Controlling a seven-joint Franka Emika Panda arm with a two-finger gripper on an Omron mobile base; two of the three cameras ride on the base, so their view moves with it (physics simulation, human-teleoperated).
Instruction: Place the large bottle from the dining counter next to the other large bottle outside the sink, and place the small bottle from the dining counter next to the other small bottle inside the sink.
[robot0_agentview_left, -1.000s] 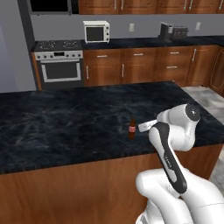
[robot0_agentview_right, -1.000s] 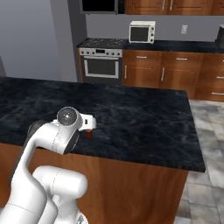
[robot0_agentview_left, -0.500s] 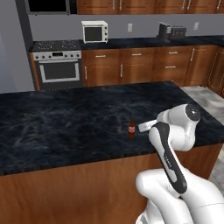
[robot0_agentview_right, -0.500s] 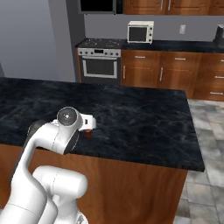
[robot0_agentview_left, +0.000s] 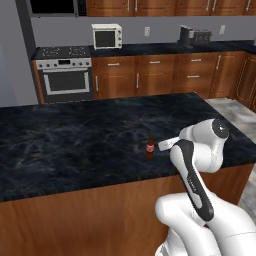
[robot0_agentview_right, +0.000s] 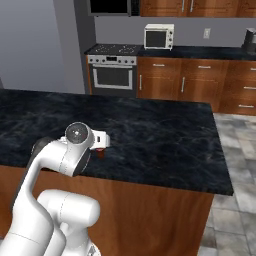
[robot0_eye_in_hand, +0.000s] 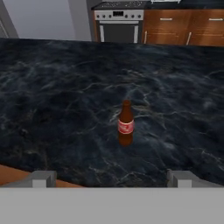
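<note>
The small bottle (robot0_eye_in_hand: 125, 124), dark brown with a red label, stands upright on the black veined top of the dining counter (robot0_eye_in_hand: 65, 87), near its front edge. My gripper (robot0_eye_in_hand: 111, 178) is open and empty, level with the counter and pointing at the bottle from a short way off. The bottle lies ahead of the gap between the two fingertips (robot0_eye_in_hand: 43, 178), with clear space on both sides. From the left base view the small bottle (robot0_agentview_left: 150, 147) stands just left of my gripper (robot0_agentview_left: 164, 145). From the right, my hand covers most of the small bottle (robot0_agentview_right: 101, 153). The large bottle and the sink are out of view.
Behind the dining counter (robot0_agentview_left: 75, 145) runs a back wall of wooden cabinets with a steel oven (robot0_agentview_left: 64, 75), a white microwave (robot0_agentview_left: 106, 36) and a coffee machine (robot0_agentview_left: 194, 35). The counter ends at the right over a grey tiled floor (robot0_agentview_right: 235, 165).
</note>
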